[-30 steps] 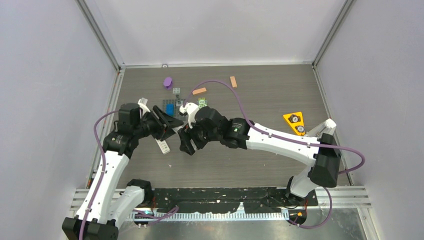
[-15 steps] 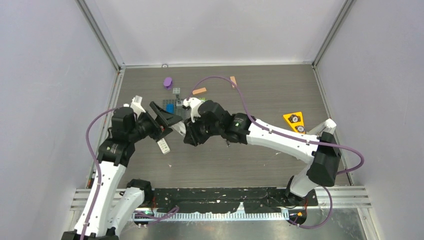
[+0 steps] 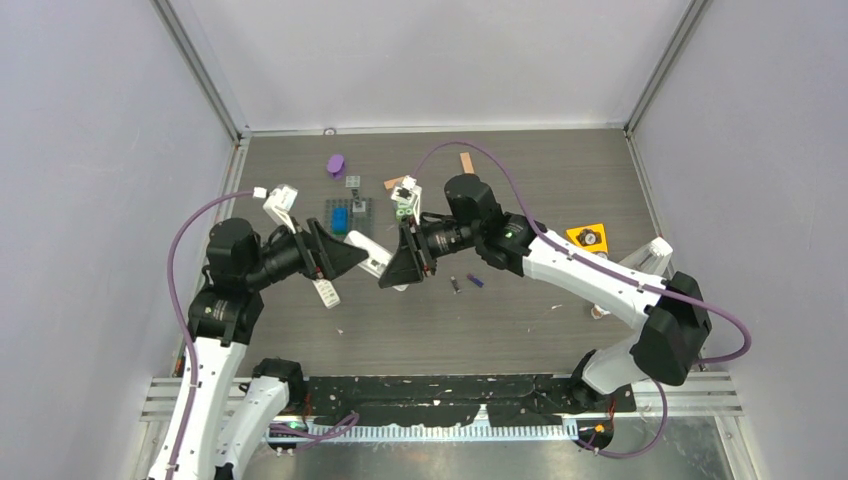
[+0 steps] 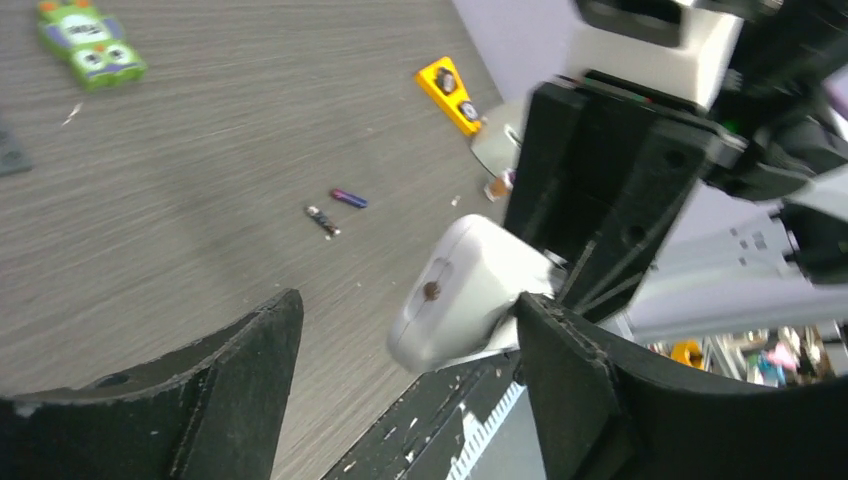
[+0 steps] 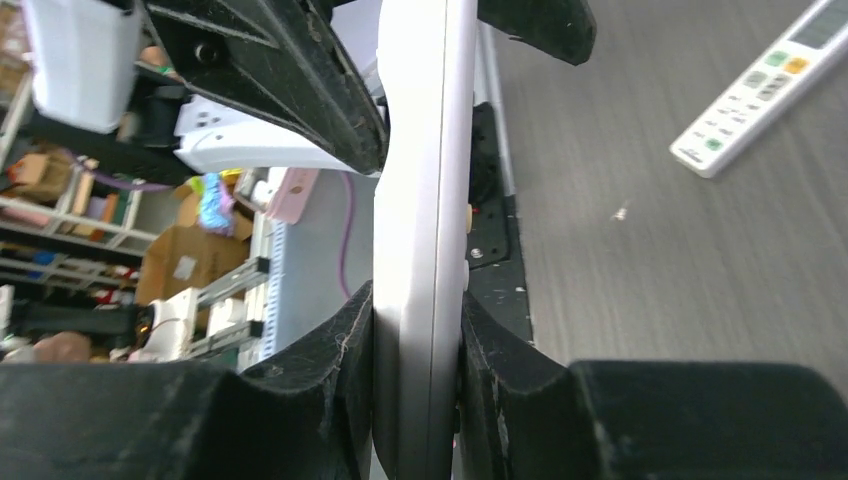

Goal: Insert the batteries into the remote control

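Right wrist: remote control (image 5: 425, 200) pinched edge-on inside the right tool (image 5: 418, 325).

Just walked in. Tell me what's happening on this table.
The right gripper is clamped on a white remote control, holding it up off the table. The left gripper is open, its jaws straddling the remote's other end without gripping it. Two batteries, one dark and one purple, lie loose on the table by the right arm, not yet loaded. A second remote lies on the table.
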